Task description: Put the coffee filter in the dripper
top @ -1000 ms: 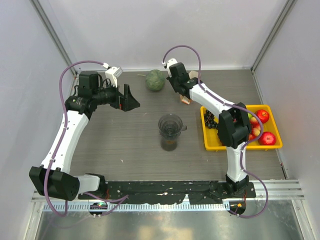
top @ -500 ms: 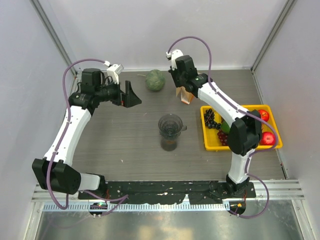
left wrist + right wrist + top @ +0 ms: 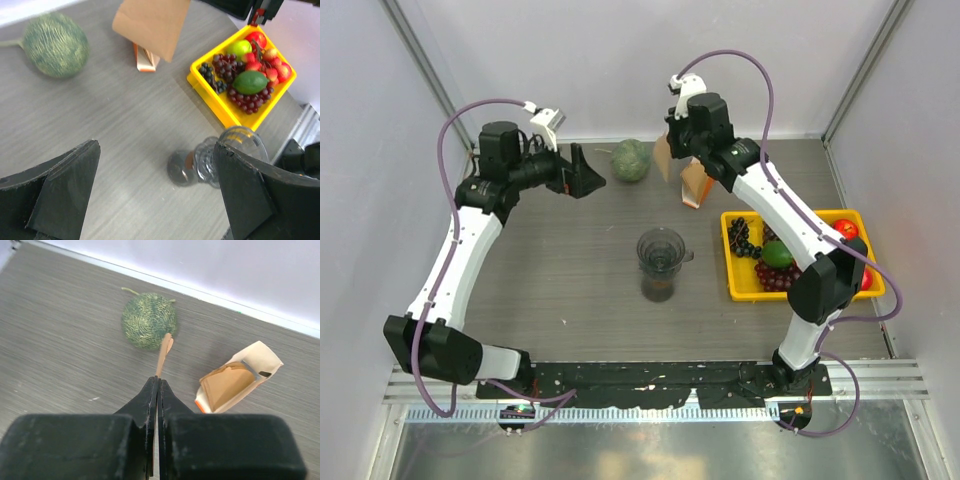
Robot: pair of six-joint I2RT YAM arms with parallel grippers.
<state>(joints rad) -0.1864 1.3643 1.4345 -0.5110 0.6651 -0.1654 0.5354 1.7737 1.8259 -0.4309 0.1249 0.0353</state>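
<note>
The left gripper [image 3: 583, 173] hangs above the far left of the tabletop [image 3: 570, 270] with its jaws spread wide and nothing between them. Just to its right, a green netted melon [image 3: 631, 160] lies near the back wall.

Right of the melon, the filter [image 3: 663, 160] hangs in the air, clear of the tabletop. The right gripper [image 3: 156, 384] is clamped tight on its upper edge; in the right wrist view the thin brown paper shows edge-on, hanging from between the closed fingers. Just beside it, the pack [image 3: 692, 184] of brown papers stands on the tabletop with its top open.

The dripper [image 3: 661, 247] sits in the middle of the tabletop, on top of a glass jug [image 3: 658, 288]. Its cone holds no paper, and it is well apart from the raised filter.

On the right, a yellow tray [image 3: 729, 270] holds dark grapes [image 3: 744, 238], a green fruit [image 3: 777, 254] and some red fruit, partly hidden under the right arm
</note>
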